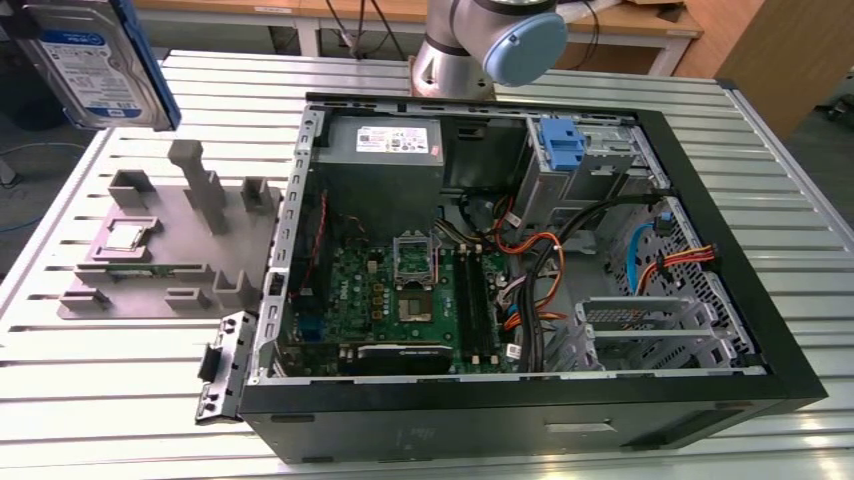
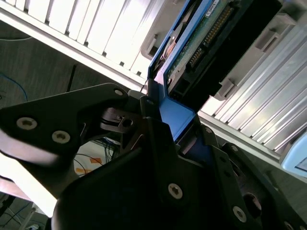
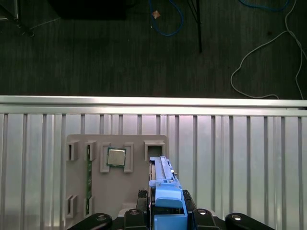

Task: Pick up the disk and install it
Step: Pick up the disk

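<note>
The disk point(image 1: 96, 62), silver with a white-and-blue label and blue side rails, hangs upright in the air at the exterior view's far top left, above the table's corner and clear of the grey fixture. In both wrist views my gripper point(image 2: 173, 125) is shut on the disk point(image 2: 199, 45) at its blue rail. From the first wrist view, the disk point(image 3: 162, 179) stands edge-on between the fingers of the gripper point(image 3: 168, 216), over the fixture's empty slot.
A grey fixture point(image 1: 200, 215) on the slatted metal table holds a small CPU chip point(image 1: 124, 237) and a memory stick point(image 1: 134, 270). The open computer case point(image 1: 747, 300) fills the exterior view's right, with a blue drive bay bracket point(image 1: 566, 142) at its back. The arm's base point(image 1: 461, 55) stands behind it.
</note>
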Controlling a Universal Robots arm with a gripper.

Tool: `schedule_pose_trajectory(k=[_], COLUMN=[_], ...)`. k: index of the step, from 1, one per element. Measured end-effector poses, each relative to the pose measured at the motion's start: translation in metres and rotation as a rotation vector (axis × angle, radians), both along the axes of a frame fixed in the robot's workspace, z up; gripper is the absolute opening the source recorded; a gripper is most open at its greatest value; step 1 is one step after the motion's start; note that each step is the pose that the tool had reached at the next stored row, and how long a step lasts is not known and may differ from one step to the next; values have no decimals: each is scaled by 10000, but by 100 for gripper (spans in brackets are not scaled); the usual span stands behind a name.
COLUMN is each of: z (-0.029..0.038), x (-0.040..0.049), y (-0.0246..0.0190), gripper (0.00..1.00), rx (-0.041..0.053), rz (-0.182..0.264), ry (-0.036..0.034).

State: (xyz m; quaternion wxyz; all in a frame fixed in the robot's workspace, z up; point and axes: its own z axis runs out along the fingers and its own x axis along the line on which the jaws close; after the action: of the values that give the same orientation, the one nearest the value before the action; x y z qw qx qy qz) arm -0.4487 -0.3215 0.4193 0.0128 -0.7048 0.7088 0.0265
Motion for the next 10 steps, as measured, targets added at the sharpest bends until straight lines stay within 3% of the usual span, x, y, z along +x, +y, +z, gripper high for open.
schedule_pose_trajectory(k=[10], z=[72], x=[0], y=[0], gripper=[37], rx=[0], rz=[0], ry=[-1])
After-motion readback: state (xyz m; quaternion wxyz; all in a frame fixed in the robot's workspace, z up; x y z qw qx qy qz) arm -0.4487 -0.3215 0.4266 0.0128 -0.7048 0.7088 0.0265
